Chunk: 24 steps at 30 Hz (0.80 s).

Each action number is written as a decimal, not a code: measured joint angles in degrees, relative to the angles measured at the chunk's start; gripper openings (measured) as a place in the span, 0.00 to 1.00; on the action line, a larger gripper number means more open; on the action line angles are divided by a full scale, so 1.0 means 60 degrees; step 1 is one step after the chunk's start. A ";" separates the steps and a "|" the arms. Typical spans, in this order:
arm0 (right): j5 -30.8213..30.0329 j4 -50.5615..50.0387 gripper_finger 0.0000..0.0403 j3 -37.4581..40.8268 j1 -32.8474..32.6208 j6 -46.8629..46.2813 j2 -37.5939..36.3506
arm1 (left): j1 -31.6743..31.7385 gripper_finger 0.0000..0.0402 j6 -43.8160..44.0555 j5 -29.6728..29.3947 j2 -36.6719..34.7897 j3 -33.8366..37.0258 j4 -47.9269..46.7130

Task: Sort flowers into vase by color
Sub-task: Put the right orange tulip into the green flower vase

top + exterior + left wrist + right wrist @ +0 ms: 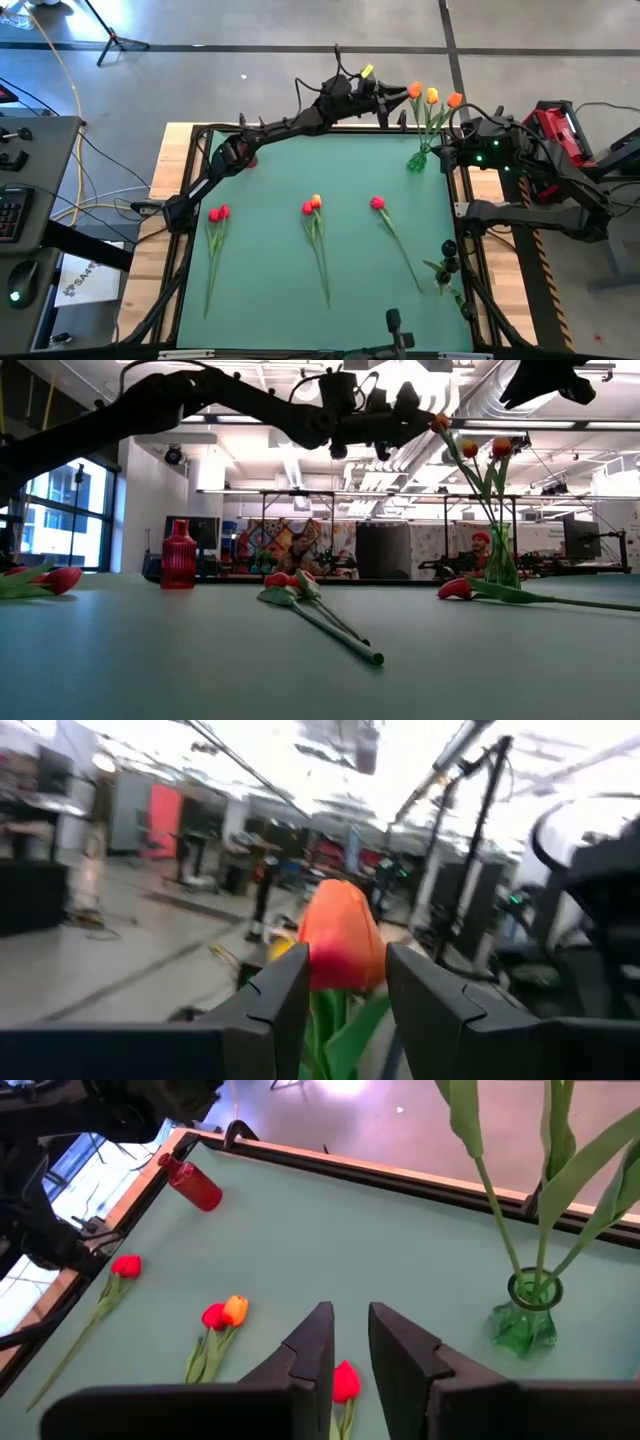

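Three tulips stand in the green glass vase [417, 160] at the mat's far right corner, while a red vase [193, 1183] stands bare at the far left. Left gripper [345, 985], fingers spread, brackets an orange tulip head [341, 935]; right gripper [350, 1340] hangs narrowly parted, holding nothing, above five tulips [315, 205] lying on the mat

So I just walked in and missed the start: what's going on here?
A two-armed robot is sorting tulips into vases. The left end effector is up at the green vase, its fingers either side of an orange tulip standing there. The right end effector waits nearby, empty. Red and orange tulips lie on the mat; the red vase looks empty.
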<state>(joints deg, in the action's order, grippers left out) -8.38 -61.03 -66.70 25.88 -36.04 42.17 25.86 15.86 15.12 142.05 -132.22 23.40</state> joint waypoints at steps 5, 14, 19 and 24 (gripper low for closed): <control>0.0001 0.0002 0.14 0.0000 -0.0002 0.0001 0.0003 | -0.0174 0.30 -0.0250 0.1294 -0.0001 0.0004 -0.0115; 0.0000 0.0350 0.14 0.0000 0.0001 0.0041 0.0000 | -0.0367 0.30 0.0496 0.1430 -0.0005 0.0004 0.0167; -0.0061 0.0399 0.14 0.0000 0.0002 -0.0017 0.0000 | -0.0276 0.30 0.0984 0.1145 -0.0005 0.0004 0.0141; 0.0472 0.0353 0.14 0.0000 0.0002 0.0022 0.0228 | -0.0248 0.30 0.1172 0.1962 -0.0070 0.0004 0.0736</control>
<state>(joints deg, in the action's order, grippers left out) -5.55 -58.91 -66.70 25.89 -35.91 43.54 24.37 22.89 26.89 141.63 -132.20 27.82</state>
